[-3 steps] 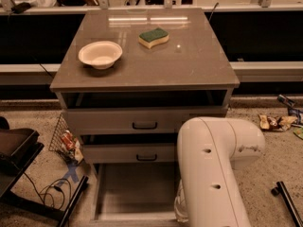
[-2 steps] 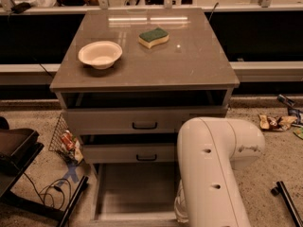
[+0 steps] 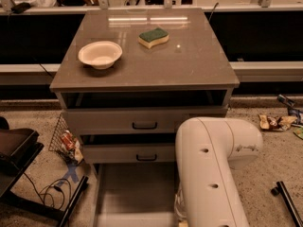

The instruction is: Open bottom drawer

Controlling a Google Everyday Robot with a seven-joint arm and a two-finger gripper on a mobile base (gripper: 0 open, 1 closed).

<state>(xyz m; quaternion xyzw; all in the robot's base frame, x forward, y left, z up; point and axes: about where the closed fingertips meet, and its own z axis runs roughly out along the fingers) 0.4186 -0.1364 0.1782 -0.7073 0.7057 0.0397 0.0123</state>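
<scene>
The bottom drawer (image 3: pixel 135 189) of the table (image 3: pixel 189 67) is pulled well out toward the camera. Its plain grey interior is exposed below the middle drawer (image 3: pixel 118 153). Its front lies at or beyond the lower picture edge, and its handle cannot be seen.

The white arm (image 3: pixel 208 169) fills the lower right foreground and overlaps the drawer's right side. The claw (image 3: pixel 180 211) is almost wholly hidden behind the arm. Only a small pale part shows at the arm's left edge, low down, over the right side of the bottom drawer. The claw is spread wide and not pinching anything; whether it touches the drawer cannot be told.

The top drawer (image 3: pixel 113 120) and the middle drawer each stand slightly out, each with a small black bar handle.

On the table top are a white bowl (image 3: pixel 100 54) at the left and a green-and-yellow sponge (image 3: pixel 153 37) near the centre, well apart.
</scene>
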